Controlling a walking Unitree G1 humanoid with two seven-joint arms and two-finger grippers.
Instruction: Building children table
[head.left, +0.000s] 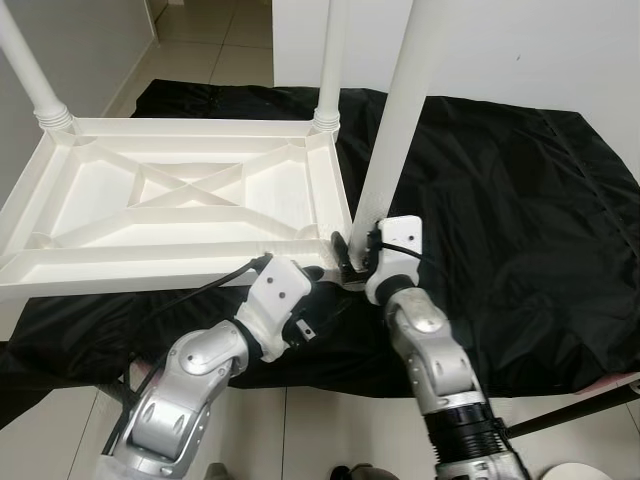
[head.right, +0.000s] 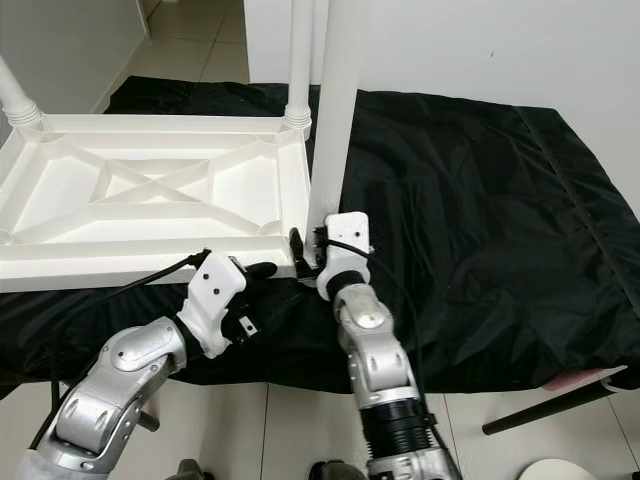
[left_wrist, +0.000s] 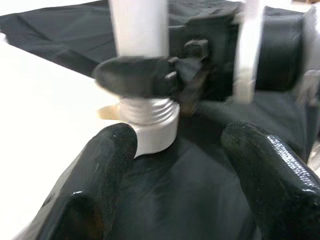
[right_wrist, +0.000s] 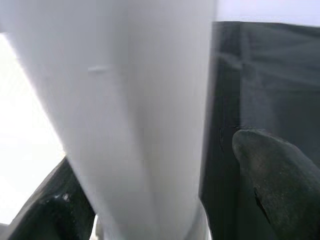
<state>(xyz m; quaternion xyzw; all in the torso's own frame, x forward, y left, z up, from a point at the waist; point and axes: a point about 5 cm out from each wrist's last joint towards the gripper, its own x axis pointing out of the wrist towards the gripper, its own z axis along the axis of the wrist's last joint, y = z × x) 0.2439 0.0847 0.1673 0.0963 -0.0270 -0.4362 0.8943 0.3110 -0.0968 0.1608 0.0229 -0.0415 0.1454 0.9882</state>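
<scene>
On black cloth (head.left: 500, 200), upturned tabletop (head.left: 180, 200); right gripper (head.left: 358, 250) fingers open around the leg (head.left: 400, 120) upright at its corner socket for threading, left gripper (left_wrist: 175, 145) fingers wide beside.

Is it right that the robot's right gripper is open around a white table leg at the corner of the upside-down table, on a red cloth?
Nearly. The cloth is black, not red, as the left eye view shows. The rest holds: the right gripper is open around the white table leg at the corner of the upside-down table.
</scene>
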